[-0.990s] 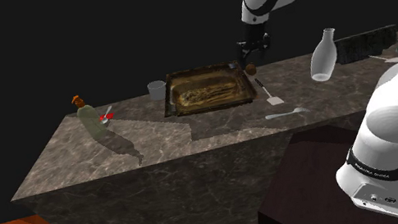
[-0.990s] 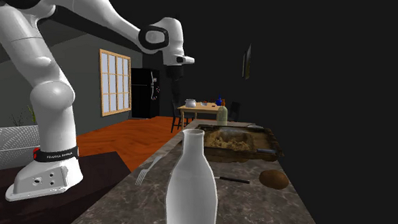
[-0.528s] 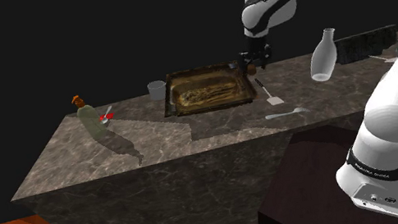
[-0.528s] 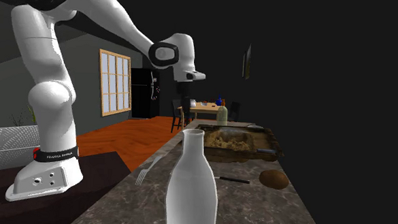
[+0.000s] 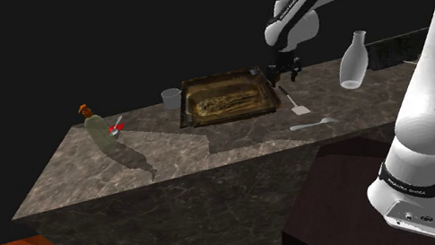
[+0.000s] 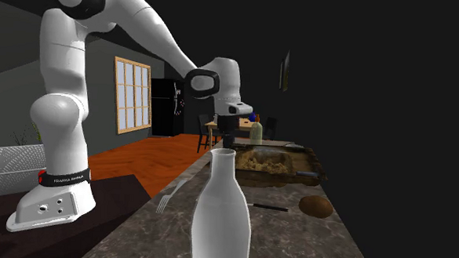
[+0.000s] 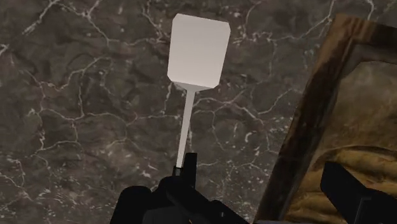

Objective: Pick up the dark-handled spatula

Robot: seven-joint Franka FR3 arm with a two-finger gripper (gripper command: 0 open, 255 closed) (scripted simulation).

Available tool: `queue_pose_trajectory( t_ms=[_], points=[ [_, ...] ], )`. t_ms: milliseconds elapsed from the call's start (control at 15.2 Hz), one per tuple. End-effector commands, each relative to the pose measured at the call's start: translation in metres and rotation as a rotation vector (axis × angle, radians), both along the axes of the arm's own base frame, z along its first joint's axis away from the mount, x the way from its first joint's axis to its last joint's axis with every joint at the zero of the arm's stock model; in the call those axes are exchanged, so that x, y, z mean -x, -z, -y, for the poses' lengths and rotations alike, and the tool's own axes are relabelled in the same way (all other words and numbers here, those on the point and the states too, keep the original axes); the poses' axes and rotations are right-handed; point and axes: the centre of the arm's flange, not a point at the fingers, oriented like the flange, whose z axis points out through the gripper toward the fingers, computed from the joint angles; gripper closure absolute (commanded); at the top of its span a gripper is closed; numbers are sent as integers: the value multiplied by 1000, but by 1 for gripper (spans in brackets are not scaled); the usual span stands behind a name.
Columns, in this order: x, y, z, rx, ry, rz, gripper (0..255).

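My black gripper (image 5: 284, 70) hangs open and empty over the white-bladed, dark-handled spatula (image 7: 198, 51), which lies flat beside the brown baking tray (image 5: 229, 118) near the far edge of the marbled worktop (image 5: 174, 147). I judge it light and stiff, so I'd pinch the thicker dark handle.

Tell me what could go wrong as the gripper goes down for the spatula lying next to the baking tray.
1. The open gripper is off-centre. In the wrist view, the dark handle of the spatula lies by one finger, so closing might shove it sideways rather than clasp it.
2. The other finger hangs over the rim of the brown tray and could strike it on the way down.
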Motion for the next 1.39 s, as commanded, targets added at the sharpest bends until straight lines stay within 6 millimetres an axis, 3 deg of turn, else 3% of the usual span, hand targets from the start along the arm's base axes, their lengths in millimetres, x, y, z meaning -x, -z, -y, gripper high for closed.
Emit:
queue_pose_trajectory(
  t_ms=[0,396,858,1056,1122,1320],
  points=[
    [-1,20,20,3,34,-3,0],
    [-2,73,76,10,133,-14,0],
    [-2,110,76,10,133,-14,0],
    [-2,113,76,10,133,-14,0],
    [-2,112,76,10,133,-14,255],
    [-2,112,76,10,133,-14,255]
  ],
)
